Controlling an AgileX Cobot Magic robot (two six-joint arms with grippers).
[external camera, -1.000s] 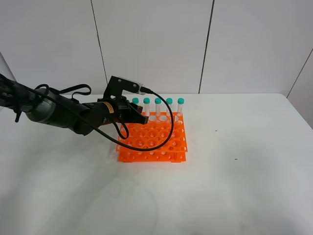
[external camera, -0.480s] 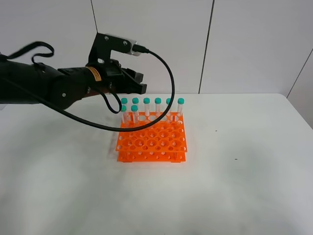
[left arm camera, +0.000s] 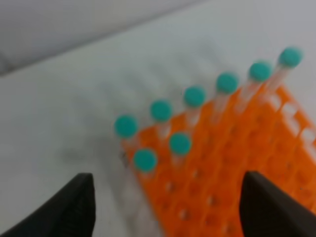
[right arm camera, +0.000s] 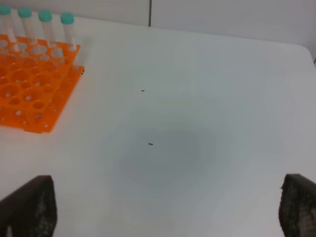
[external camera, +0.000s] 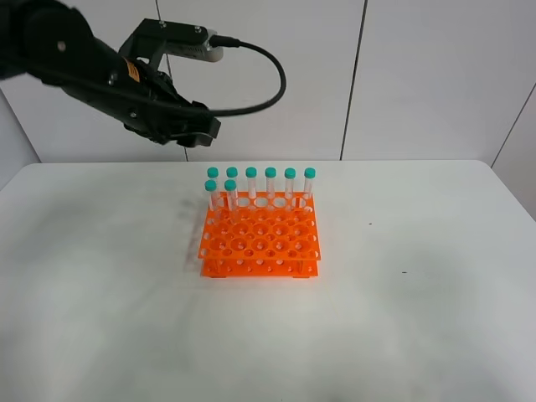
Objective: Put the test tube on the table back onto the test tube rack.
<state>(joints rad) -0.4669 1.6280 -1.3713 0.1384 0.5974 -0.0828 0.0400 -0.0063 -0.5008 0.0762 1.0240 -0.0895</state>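
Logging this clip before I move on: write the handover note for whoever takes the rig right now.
Left gripper: open, empty, raised above the left side of the test tube rack.
Right gripper: open, empty, over bare table, right of the rack.
Tubes: eight green-capped test tubes stand in the rack, six in the back row, two in the next, including the near-left one.
Done: no tube lies on the table in any view.
Left: only park the arms.

8 test tubes (external camera: 231, 186) w/ teal caps, 1 orange rack (external camera: 260, 240), 1 table (external camera: 419, 318).
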